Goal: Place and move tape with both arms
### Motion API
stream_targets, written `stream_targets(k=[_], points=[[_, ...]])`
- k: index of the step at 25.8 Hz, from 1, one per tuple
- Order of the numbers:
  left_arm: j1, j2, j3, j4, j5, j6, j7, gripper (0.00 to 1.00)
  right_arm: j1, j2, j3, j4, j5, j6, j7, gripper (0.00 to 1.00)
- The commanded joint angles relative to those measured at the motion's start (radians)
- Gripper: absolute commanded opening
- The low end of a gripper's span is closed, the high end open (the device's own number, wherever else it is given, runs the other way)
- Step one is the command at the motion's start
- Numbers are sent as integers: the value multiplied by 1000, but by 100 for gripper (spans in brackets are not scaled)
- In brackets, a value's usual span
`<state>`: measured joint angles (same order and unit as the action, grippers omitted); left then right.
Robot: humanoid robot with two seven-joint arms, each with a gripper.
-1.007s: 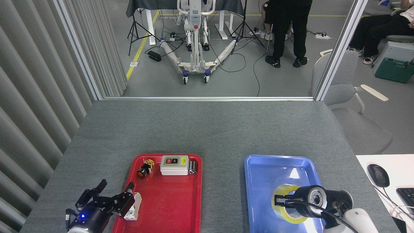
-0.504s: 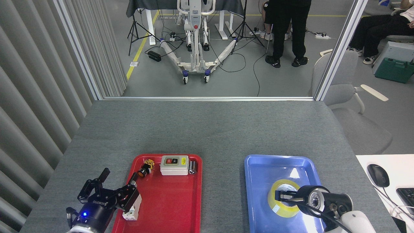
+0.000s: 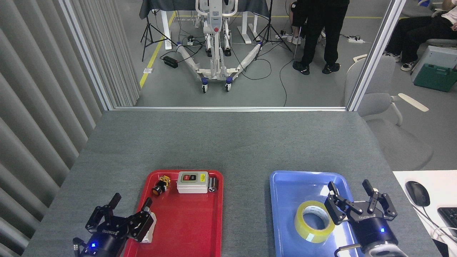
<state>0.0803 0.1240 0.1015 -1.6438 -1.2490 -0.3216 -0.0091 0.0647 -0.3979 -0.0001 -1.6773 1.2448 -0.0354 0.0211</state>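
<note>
The tape [image 3: 314,221], a yellow translucent roll with a whitish core, lies flat in the blue tray [image 3: 289,185], free of any grip. My right gripper [image 3: 350,189] stands open just right of the roll, over the tray's right side, fingers pointing away from me with nothing between them. My left gripper [image 3: 131,200] is open at the left edge of the red tray [image 3: 192,225], with nothing held; a white part [image 3: 150,226] lies by its right finger.
In the red tray's far end sit a grey switch box [image 3: 192,182], a small yellow-black push button [image 3: 160,186] and a dark cylinder [image 3: 213,184]. A white desk with a mouse [image 3: 417,193] adjoins on the right. People stand and sit beyond the table.
My right gripper let go of the tape, swung right and turned its fingers forward, open. The roll now lies flat in the blue tray. The left gripper crept slightly forward.
</note>
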Motion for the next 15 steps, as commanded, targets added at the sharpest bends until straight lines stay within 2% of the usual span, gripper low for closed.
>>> stream_targets(k=[1, 7, 15], points=[[10, 9, 4, -1, -6, 6, 60, 100, 56, 57, -18, 14, 90, -18, -164, 100], [53, 40, 4, -5, -50, 33, 89, 100, 72, 122, -20, 19, 93, -8, -168, 100], [49, 157, -5, 4, -47, 78, 95, 100, 84, 140, -23, 19, 97, 37, -161, 100]])
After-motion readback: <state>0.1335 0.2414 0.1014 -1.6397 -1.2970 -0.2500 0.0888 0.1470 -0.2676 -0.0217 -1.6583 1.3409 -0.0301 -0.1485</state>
